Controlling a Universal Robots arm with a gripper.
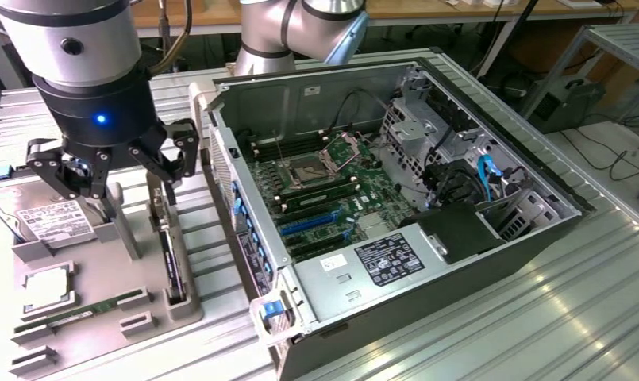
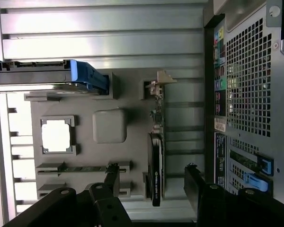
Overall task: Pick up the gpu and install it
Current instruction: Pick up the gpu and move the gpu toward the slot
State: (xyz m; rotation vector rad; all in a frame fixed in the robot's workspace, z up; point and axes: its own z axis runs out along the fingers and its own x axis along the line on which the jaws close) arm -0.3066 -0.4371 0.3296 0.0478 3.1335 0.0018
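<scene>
The gpu [image 1: 171,262] stands on its edge in a slot of the grey parts tray [image 1: 107,270], at the exterior view's left. In the wrist view the gpu [image 2: 156,163] shows edge-on, black, with its pale metal bracket [image 2: 160,81] at the far end. My gripper [image 1: 137,194] hangs open just above the tray, over the card's middle. Its dark fingers [image 2: 195,184] stand one on each side of the card, apart from it, and the gripper [image 2: 152,182] holds nothing.
The open computer case [image 1: 531,182] lies beside the tray, its motherboard [image 1: 330,190] and blue card slots [image 1: 309,226] exposed. The tray also carries a hard drive [image 1: 49,214], a CPU [image 1: 46,287] and a RAM stick [image 1: 81,313]. The case's rear panel [image 2: 251,85] is close to the card.
</scene>
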